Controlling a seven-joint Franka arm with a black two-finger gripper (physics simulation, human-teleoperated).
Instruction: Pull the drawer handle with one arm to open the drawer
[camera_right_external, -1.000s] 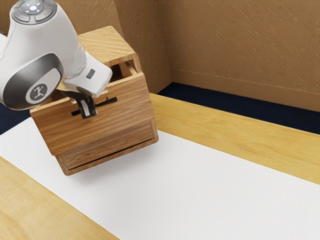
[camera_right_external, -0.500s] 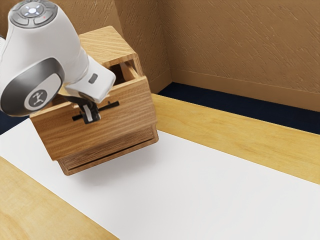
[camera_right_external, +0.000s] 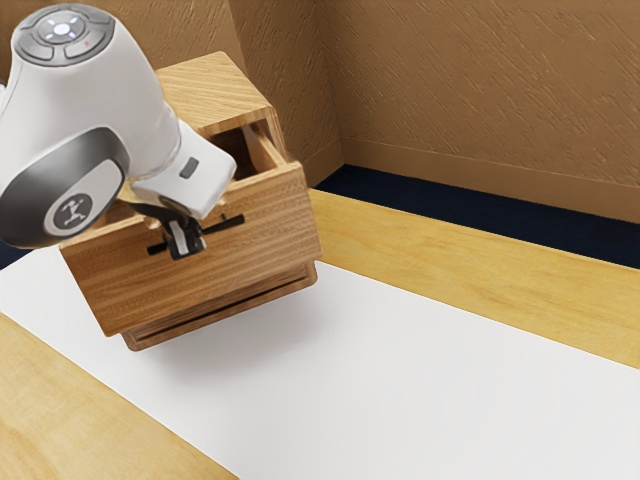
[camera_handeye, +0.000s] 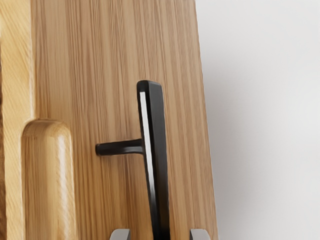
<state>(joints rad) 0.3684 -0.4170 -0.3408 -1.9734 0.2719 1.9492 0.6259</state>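
Observation:
A small wooden cabinet (camera_right_external: 215, 85) stands on the white mat at the exterior view's left. Its upper drawer (camera_right_external: 255, 225) is pulled partway out, and a dark gap shows behind the drawer front. Across that front runs a black bar handle (camera_right_external: 222, 222). My gripper (camera_right_external: 181, 240) is open around the handle near its middle, coming down from the white arm above. In the wrist view the handle (camera_handeye: 152, 155) stands off the drawer front (camera_handeye: 100, 75) on a short black post, and the fingertips (camera_handeye: 120, 234) flank its lower end.
A lower drawer (camera_right_external: 215, 300) sits closed beneath the open one. The white mat (camera_right_external: 400, 380) spreads over a wooden table (camera_right_external: 500, 270) toward the exterior view's right. Brown walls (camera_right_external: 480, 80) rise behind the cabinet.
The upper drawer has slid further out of the cabinet toward the exterior view's right, and my gripper has moved with it with its fingers on either side of the handle.

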